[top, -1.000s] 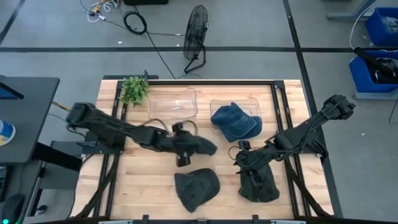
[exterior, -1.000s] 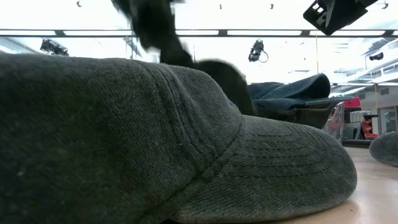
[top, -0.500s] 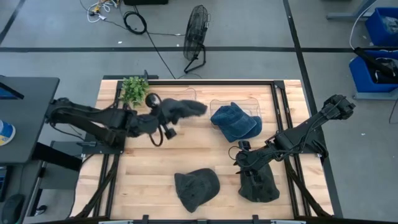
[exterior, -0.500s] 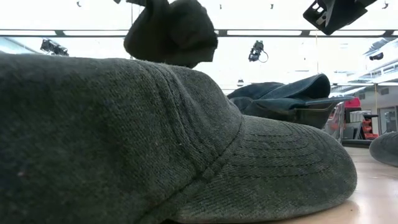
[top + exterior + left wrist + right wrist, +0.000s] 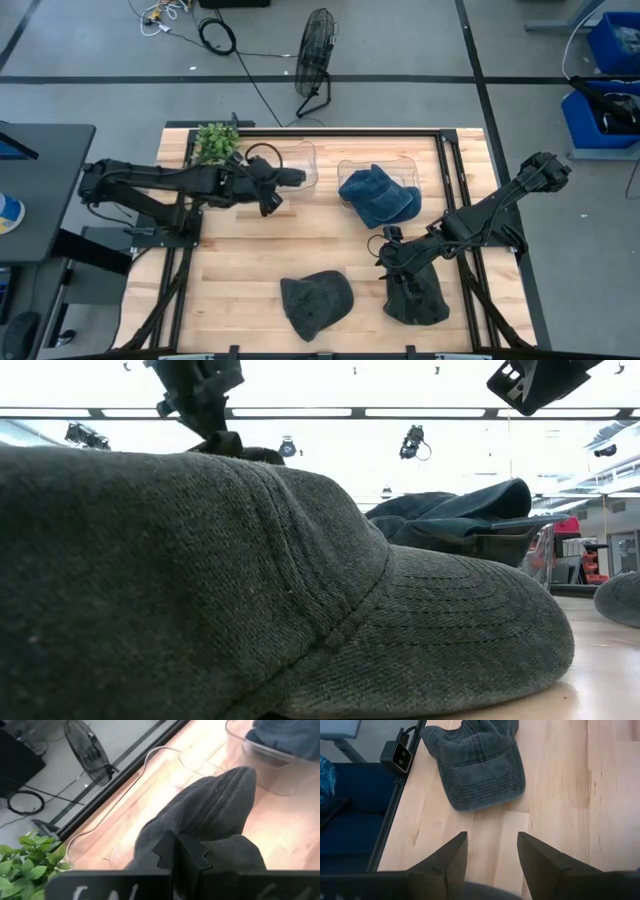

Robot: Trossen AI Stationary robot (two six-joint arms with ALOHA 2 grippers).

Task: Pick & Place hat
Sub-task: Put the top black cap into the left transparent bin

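so the left gripper [image 5: 272, 182], fingers clenched on the dark hat [image 5: 210, 815], has swung up from mid-desk to over the left clear bin [image 5: 300, 160], probably about to drop it, while the right gripper [image 5: 490, 851] idles, fingers released.

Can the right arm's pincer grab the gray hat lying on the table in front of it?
Probably yes. The right pincer is open, and only bare wood lies between it and the gray hat. Nothing stands in the way.

Both arms are matt black, built of slim jointed links, each hand ending in angular wedge-shaped fingers [image 5: 451, 857].
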